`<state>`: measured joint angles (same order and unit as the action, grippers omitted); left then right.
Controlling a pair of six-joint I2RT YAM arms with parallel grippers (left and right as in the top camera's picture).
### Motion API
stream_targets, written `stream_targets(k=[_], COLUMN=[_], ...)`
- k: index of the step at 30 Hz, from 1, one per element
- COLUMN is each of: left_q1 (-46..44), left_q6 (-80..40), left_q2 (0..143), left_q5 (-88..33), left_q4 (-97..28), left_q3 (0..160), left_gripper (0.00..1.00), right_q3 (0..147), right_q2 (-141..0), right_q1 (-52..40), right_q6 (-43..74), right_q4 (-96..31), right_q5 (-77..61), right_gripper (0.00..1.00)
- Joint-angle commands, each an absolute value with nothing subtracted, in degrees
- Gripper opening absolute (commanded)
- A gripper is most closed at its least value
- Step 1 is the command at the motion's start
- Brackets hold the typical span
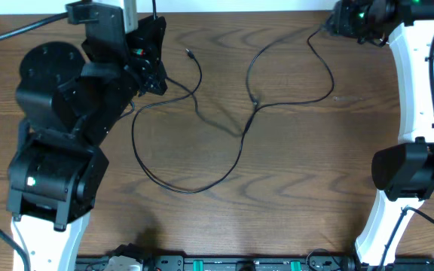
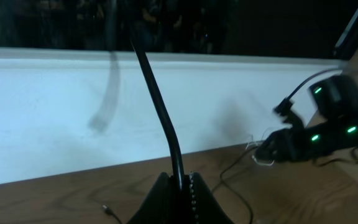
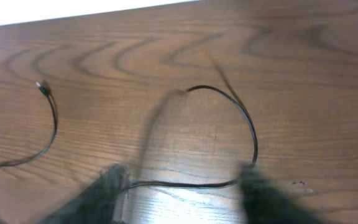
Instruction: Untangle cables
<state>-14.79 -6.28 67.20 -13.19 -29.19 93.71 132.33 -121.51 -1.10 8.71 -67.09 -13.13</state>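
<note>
A long black cable (image 1: 194,190) lies in loops across the middle of the wooden table, with one small plug end (image 1: 189,53) free near the back. My left gripper (image 1: 158,77) is at the back left, shut on a black cable (image 2: 166,124) that rises steeply out of its jaws (image 2: 182,186). Its blurred shadow falls on the wall. My right gripper (image 1: 337,22) is at the back right. Its blurred fingers (image 3: 104,190) stand wide apart, open, with the black cable (image 3: 185,185) lying on the table between them.
The table's back edge meets a white wall (image 2: 55,112). The black left arm base (image 1: 51,173) fills the left side and the white right arm (image 1: 420,83) runs down the right side. My mounting rail (image 1: 202,263) sits along the front edge.
</note>
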Motion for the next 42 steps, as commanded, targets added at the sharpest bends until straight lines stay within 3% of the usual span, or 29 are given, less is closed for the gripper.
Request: stream_targets(k=[1,4,10,20,35,42], left_q1=[-14.55,-14.55,-14.52,-14.33,-6.85,-6.37], left_q6=[-9.19,-10.24,-10.24,-10.41,-15.18,-15.18], left_q2=[66.81,66.96,67.07,67.05,67.05,67.61], left_q5=[-15.09,-16.05,-15.97,-10.83,-15.66,-15.64], left_q4=[-27.94,-27.73,-25.06,-22.83,-23.09,-24.60], left_q3=[93.78,93.78,93.78,93.80,95.55,95.55], left_gripper=[0.07,0.07,0.07,0.07,0.07,0.07], right_q3=[129.99,129.97,129.71,121.75,110.17,107.83], right_q2=[-121.95,-121.95,-121.86,-121.86,-121.86,-121.86], right_q1=[-1.08,-1.17,-4.05,-14.46,-27.42,-27.73], right_q6=[8.71,8.03,-8.84,-21.39,-37.17,-46.63], right_q4=[-66.11,-67.33,-73.97,-75.18,-68.18,-73.03], right_q5=[-13.23,-14.50,-33.06,-34.28,-40.34,-41.60], right_gripper=[0.99,0.99,0.99,0.99,0.99,0.99])
